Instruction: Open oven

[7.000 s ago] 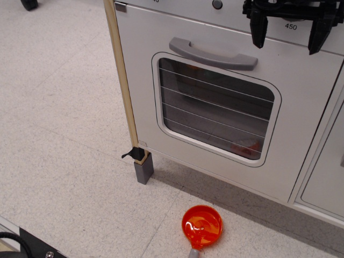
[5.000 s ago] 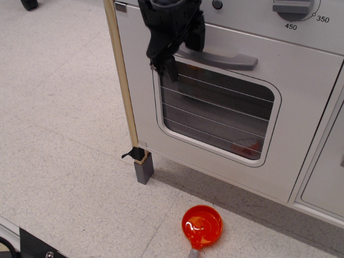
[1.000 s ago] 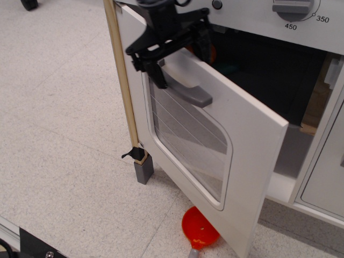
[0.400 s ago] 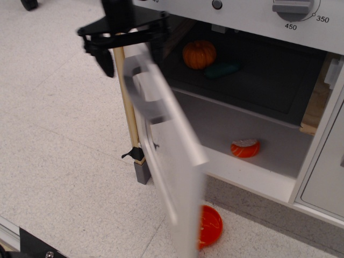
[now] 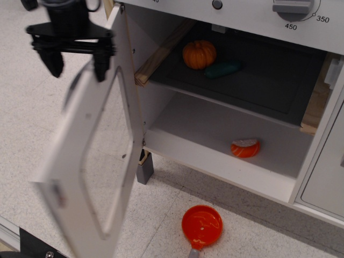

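The white oven (image 5: 226, 129) stands wide open. Its door (image 5: 91, 161) is swung out to the left past ninety degrees, with the inner face and window toward me. My black gripper (image 5: 75, 62) is at the upper left, above the door's top outer edge, with its two fingers spread apart and nothing between them. The handle is partly hidden behind the door. The grey temperature dial (image 5: 293, 6) sits at the top right. Inside, an orange pumpkin (image 5: 199, 54) and a teal item (image 5: 221, 69) lie on the dark shelf, and an orange-and-white piece (image 5: 245, 148) lies on the oven floor.
An orange ladle (image 5: 201, 228) lies on the speckled floor in front of the oven. A plain white cabinet door (image 5: 328, 177) is at the right. A grey foot (image 5: 144, 172) holds the oven's left corner.
The door has swung from shut to fully open toward the left. My gripper moved left with it and is now clear of the handle.
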You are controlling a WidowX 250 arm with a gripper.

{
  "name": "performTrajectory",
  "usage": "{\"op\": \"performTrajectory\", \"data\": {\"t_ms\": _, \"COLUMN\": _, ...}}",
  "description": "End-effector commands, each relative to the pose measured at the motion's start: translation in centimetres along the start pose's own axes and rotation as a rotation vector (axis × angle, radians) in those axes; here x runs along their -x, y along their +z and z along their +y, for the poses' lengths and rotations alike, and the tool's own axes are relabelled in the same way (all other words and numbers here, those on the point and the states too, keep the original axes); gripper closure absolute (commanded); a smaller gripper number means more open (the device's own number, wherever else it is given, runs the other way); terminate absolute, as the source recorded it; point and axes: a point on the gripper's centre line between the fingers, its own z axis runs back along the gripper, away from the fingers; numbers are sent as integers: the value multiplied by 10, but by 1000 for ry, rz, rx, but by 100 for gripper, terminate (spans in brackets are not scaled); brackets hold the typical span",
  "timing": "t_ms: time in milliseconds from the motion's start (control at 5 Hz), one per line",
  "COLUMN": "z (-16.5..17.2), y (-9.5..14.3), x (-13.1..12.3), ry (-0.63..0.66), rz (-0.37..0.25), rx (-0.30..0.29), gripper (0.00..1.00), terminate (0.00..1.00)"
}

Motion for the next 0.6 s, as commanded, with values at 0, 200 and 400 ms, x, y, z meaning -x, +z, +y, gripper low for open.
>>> {"op": "performTrajectory", "data": {"t_ms": 0, "z": 29, "y": 28, "x": -21, "ry": -154, "rz": 25, "rx": 43, "gripper": 0, "terminate": 0}}
{"op": "performTrajectory", "data": {"t_ms": 200, "z": 12, "y": 43, "x": -24, "ry": -147, "rz": 48, "rx": 80, "gripper": 0, "terminate": 0}}
{"op": "performTrajectory", "data": {"t_ms": 400, "z": -8, "y": 67, "x": -24, "ry": -83, "rz": 25, "rx": 121, "gripper": 0, "terminate": 100}}
